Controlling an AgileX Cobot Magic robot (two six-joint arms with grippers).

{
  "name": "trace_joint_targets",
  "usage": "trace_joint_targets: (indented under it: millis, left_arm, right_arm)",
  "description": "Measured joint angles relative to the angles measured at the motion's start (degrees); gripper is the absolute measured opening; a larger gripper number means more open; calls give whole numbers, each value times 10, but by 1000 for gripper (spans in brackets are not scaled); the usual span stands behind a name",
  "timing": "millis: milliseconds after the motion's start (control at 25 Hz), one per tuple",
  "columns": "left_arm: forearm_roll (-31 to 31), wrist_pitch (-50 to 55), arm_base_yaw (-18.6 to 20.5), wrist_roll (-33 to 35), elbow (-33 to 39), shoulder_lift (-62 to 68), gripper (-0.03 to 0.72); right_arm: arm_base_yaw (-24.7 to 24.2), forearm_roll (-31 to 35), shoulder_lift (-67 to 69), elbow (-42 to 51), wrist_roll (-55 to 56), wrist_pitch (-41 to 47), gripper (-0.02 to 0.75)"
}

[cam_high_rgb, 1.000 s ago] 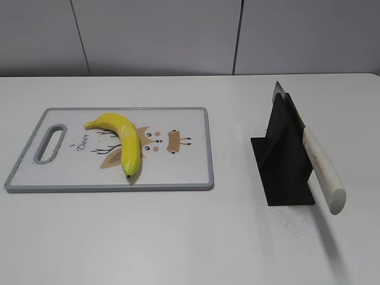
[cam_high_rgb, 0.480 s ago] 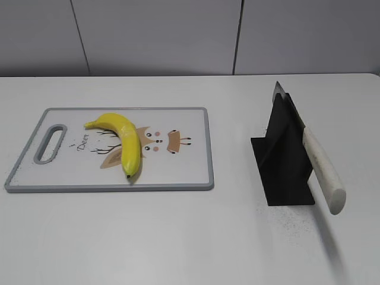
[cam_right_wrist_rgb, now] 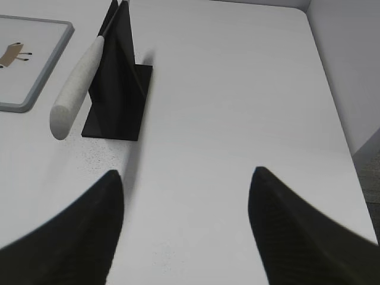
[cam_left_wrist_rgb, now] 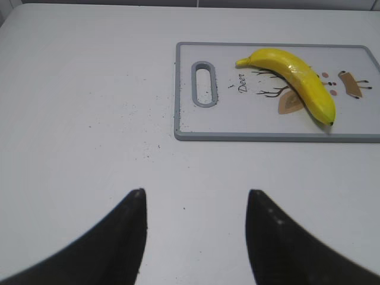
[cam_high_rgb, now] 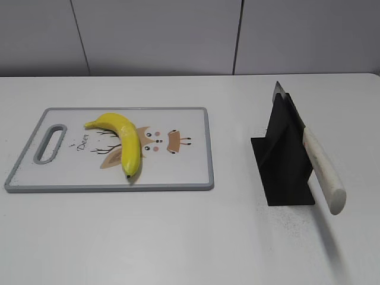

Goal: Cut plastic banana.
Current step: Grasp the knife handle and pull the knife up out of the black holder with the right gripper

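Start: banana (cam_high_rgb: 122, 140) whole on board (cam_high_rgb: 190, 172); both my grippers (cam_left_wrist_rgb: 193, 237) (cam_right_wrist_rgb: 187, 228) spread, empty. Next I fetch the knife (cam_high_rgb: 320, 169) from stand (cam_high_rgb: 284, 160).

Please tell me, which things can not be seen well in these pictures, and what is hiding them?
- Knife blade: the exterior and right wrist views show only the pale handle and a tip; the black stand covers the rest.
- Cutting board: right wrist view cuts it at the left edge, so the banana is missing there.
- Left gripper and right gripper: absent from the exterior view; bottom edges crop the fingers.
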Motion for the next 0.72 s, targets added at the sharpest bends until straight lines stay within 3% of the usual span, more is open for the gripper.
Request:
trace_joint_targets:
  millis: [720]
  left_arm:
    - [0,0,0,0,0,0,526]
  right_arm:
    - [0,0,0,0,0,0,500]
